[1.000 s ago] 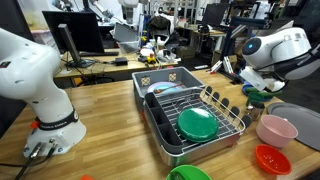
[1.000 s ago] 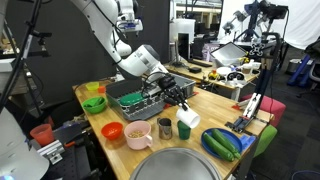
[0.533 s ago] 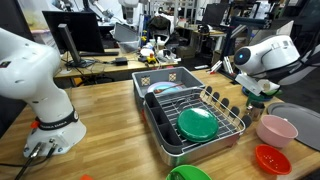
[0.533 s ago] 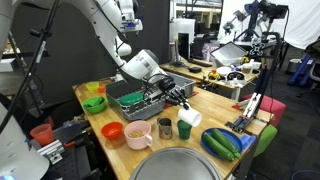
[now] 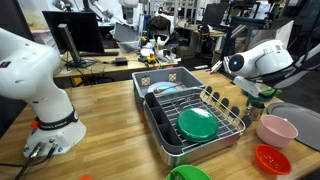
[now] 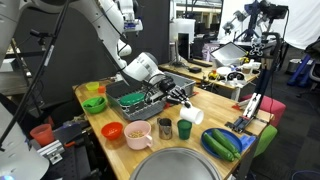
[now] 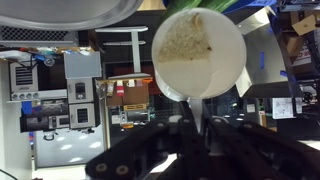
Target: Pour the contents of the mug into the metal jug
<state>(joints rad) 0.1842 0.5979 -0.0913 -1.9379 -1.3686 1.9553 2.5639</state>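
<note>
Wrist view: what has the hand [image 7: 196,112] got?
— It grips the white mug [image 7: 198,52], which is tipped sideways. Pale stuff shows inside.
— And the jug?
— In an exterior view the metal jug [image 6: 163,128] stands on the desk [image 6: 215,105]. The mug hangs near it, by a green cup [image 6: 184,130].
— Progress?
— Lifted and tilted. Whether it is over the jug I cannot tell, so I'd judge the pour unfinished.

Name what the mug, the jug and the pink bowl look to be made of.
Mug: likely glazed ceramic, though white plastic is possible. It has a smooth, opaque white wall and a thick rim, with speckled residue inside.
Jug: metal, probably steel, judging by its grey body with a dull sheen.
Pink bowl: probably plastic, an even matte pink with no glints, but too small to be sure.
</note>
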